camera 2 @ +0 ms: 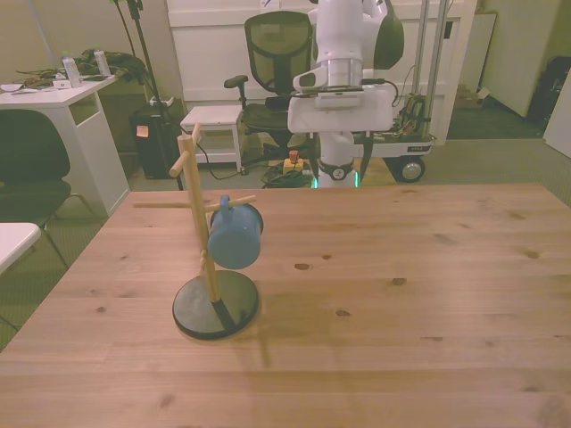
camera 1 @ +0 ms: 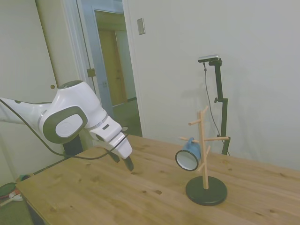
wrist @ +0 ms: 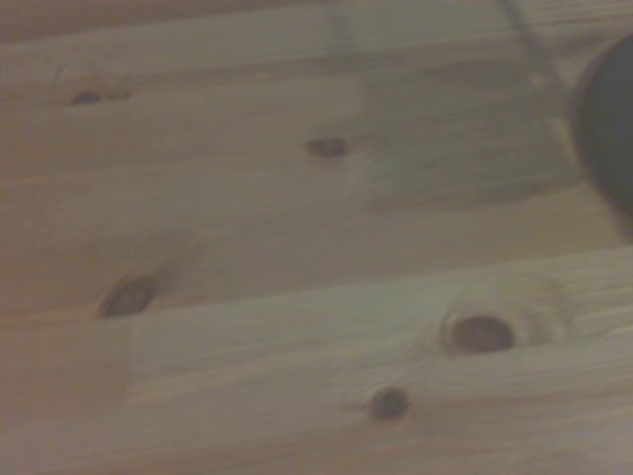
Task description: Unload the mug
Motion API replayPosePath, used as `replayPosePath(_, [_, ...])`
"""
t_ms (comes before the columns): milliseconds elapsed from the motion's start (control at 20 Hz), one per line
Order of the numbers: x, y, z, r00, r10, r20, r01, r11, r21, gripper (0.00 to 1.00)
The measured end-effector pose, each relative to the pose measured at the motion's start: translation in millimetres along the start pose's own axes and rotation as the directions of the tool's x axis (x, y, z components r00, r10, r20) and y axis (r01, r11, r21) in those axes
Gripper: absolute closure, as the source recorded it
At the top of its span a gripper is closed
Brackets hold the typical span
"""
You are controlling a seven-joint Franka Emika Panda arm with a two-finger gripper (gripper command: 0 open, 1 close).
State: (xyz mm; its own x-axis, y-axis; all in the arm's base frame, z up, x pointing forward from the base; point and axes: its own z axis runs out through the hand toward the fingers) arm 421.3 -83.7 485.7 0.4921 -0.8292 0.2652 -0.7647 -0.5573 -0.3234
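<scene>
The mug (camera 1: 189, 155) hangs by its handle on a side peg of the wooden peg rack (camera 1: 203, 149). The mug is tilted, with its white inside and dark rim facing down and outward in the side view; in the front view its blue outer wall (camera 2: 235, 236) shows just beside the rack's upright post (camera 2: 198, 214). The rack stands on a black round base (camera 2: 216, 304), which rests on the bench (camera 2: 428, 294) nearer the front view's left edge than the right.

The gripper (camera 1: 123, 159) hangs above the bench near its far edge, well apart from the mug and the rack. The wrist is tilted so that the fingers (camera 1: 128, 163) point down and toward the rack. The fingers hold nothing. The side view shows them as two dark tips set a moderate gap apart; in the front view they are visible below the white hand body (camera 2: 340, 111), spread wide apart.

The wrist view shows knotted bench boards (wrist: 297, 297), out of focus, with a dark curved edge of the rack base (wrist: 608, 129) at the frame border.
</scene>
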Motion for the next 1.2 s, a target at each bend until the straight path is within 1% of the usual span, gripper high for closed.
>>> replayPosePath(200, [37.4,-0.7,3.4,0.998,0.051,-0.041,-0.051,0.999,0.015,0.00])
replayPosePath(250, [56.6,-9.6,19.0,0.997,0.062,-0.035,-0.063,0.998,-0.004,0.00])
replayPosePath(350, [58.2,-11.1,18.6,0.997,0.062,-0.039,-0.062,0.998,0.000,0.00])
replayPosePath(450, [64.1,-12.4,20.6,0.996,0.068,-0.064,-0.067,0.998,0.022,0.00])
replayPosePath(700, [82.6,-8.4,38.0,0.987,0.097,-0.124,-0.089,0.994,0.067,0.00])
replayPosePath(1050, [109.8,1.2,48.9,0.971,0.146,-0.190,-0.127,0.986,0.109,0.00])
replayPosePath(1200, [125.6,4.9,54.1,0.962,0.171,-0.211,-0.150,0.982,0.114,0.00])
